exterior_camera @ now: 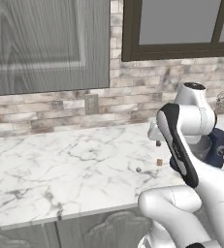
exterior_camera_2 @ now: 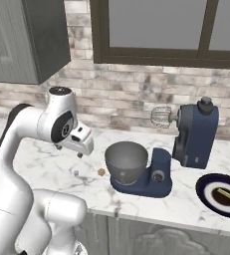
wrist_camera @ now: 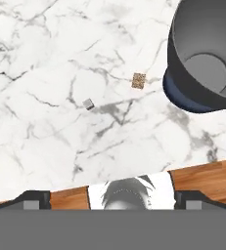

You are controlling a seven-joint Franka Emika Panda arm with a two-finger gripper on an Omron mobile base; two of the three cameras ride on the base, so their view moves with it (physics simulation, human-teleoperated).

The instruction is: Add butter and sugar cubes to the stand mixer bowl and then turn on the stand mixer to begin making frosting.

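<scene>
A: The gripper (exterior_camera_2: 69, 151) is wide open and holds nothing. It hangs over the counter (exterior_camera: 60, 164).

B: Where is the food?

A: The butter (wrist_camera: 139, 80) sits on the plate, to the right of the stand mixer (exterior_camera_2: 186, 144). The sugar cubes (wrist_camera: 88, 103) lie on the counter, left of the bowl.

B: What could go wrong?

A: The sugar cubes are tiny. I think the fingers could miss, or push the cubes away.

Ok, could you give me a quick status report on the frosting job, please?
Gripper open, empty, above counter. Butter on the plate, sugar cubes on the marble, not yet in the stand mixer bowl.
</scene>
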